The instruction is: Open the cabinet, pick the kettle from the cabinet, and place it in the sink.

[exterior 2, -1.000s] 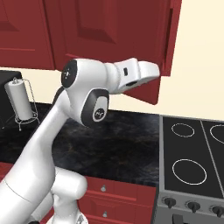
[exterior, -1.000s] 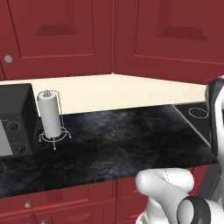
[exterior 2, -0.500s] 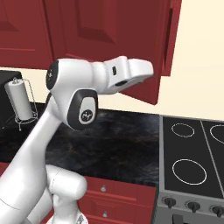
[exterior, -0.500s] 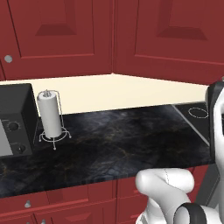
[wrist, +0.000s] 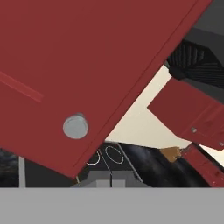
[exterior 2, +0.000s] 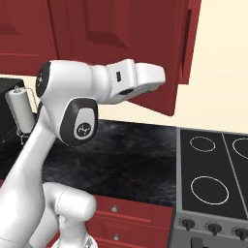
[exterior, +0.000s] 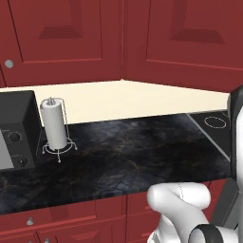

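Note:
The cabinet door (exterior 2: 160, 29) stands swung out from the wall over the counter, beside the stove. In the hand view the cabinet door (wrist: 87, 52) slants across the picture with its round silver knob (wrist: 75, 126) near its lower edge. My gripper (exterior 2: 160, 77) is held high at the door's face, on an arm stretched out to the right. Its jaws (wrist: 109, 178) are shut with nothing between them, a little below and to the right of the knob and not touching it. The kettle is hidden and the sink is out of view.
A paper towel roll (exterior: 54, 126) on a wire stand and a black microwave (exterior: 14, 128) sit at the left of the dark stone counter (exterior: 133, 156). A black stove top (exterior 2: 213, 179) lies to the right. Red drawers (exterior 2: 131, 213) run under the counter.
The hand has drawn back a little to the left and the elbow has swung left and down. The jaws have closed fully. The door stays ajar.

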